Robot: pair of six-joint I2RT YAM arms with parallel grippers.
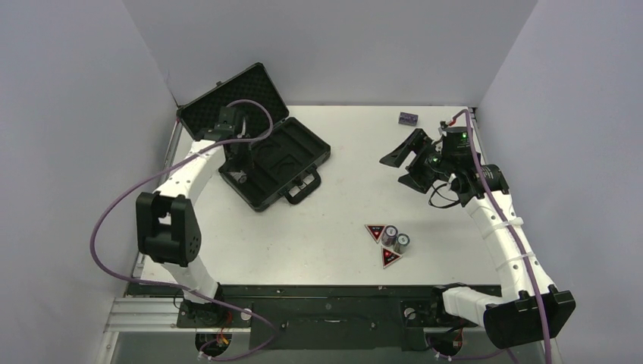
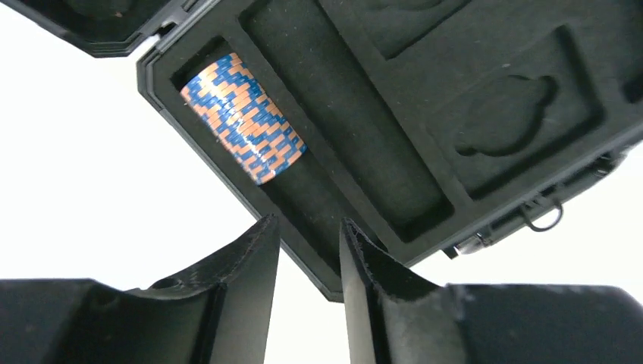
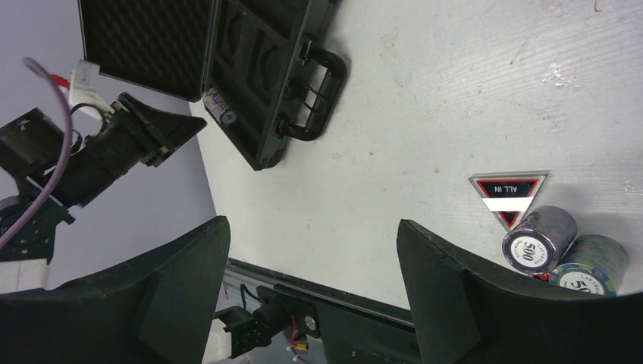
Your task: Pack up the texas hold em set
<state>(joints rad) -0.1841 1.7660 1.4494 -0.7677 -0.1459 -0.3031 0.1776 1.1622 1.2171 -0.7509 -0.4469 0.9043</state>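
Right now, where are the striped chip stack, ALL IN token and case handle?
striped chip stack (image 2: 243, 117), left wrist, mid side.
ALL IN token (image 3: 509, 202), right wrist, white band.
case handle (image 3: 336, 80), right wrist, outer bar.

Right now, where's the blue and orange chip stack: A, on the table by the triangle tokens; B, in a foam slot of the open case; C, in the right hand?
B: the chip stack lies on its side in a foam slot of the open case, ahead of the left hand.
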